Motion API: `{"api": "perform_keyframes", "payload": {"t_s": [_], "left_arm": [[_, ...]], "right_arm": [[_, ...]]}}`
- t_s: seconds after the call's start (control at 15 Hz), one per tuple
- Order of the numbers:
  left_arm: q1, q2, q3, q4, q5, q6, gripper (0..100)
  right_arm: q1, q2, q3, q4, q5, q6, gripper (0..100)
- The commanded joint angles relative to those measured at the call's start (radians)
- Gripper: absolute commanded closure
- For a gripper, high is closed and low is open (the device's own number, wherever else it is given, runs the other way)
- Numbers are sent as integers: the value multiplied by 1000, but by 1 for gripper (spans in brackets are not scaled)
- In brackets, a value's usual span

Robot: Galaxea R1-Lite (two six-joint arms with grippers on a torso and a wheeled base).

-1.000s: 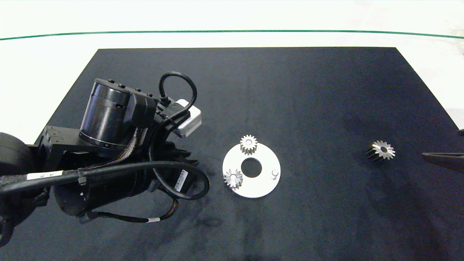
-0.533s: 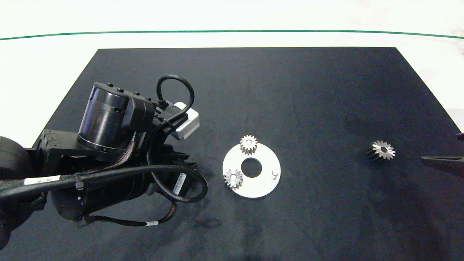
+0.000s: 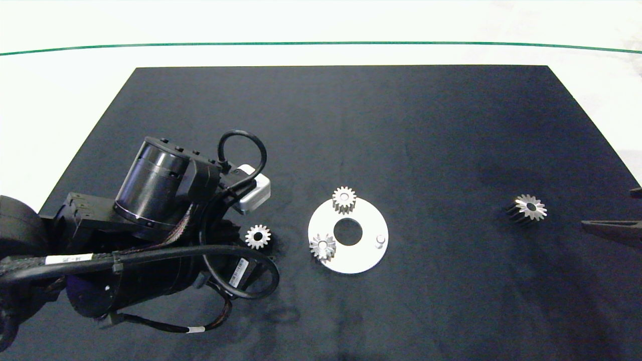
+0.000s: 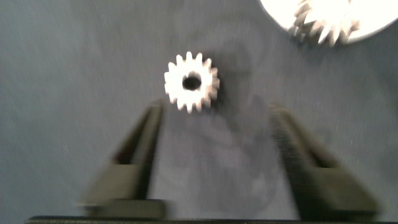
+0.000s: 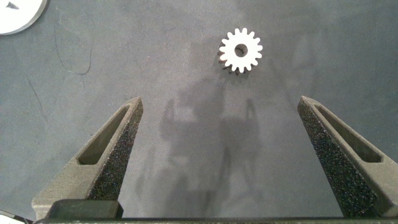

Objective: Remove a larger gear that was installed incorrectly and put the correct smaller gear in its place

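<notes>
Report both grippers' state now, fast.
Left gripper: open, empty, just short of the smaller gear on the mat.
Right gripper: open, empty, at the mat's right edge, short of the larger gear.

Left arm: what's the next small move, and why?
Probably ease the left end effector forward until its open fingers straddle the smaller gear, then close. The gear lies flat on the mat just beyond the fingertips, not between them, and one peg on the plate is bare. The right end effector sits open near the larger gear.
</notes>
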Motion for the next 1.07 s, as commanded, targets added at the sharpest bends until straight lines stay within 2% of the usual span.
{"api": "perform_keyframes", "payload": {"t_s": [0.07,0.27,0.47,1.07], "left_arm": [[6,24,-9,-1,2,-28,0],[21,64,-30,-4,2,-36,0],[42,97,-50,-5,2,-63,0],[75,143,-67,-13,2,-74,0]], "right_arm": [[-1,2,8,3,5,-2,0],[-12,2,11,3,14,-3,0],[-23,3,11,1,20,-3,0],[-24,3,12,0,22,-5,0]]}}
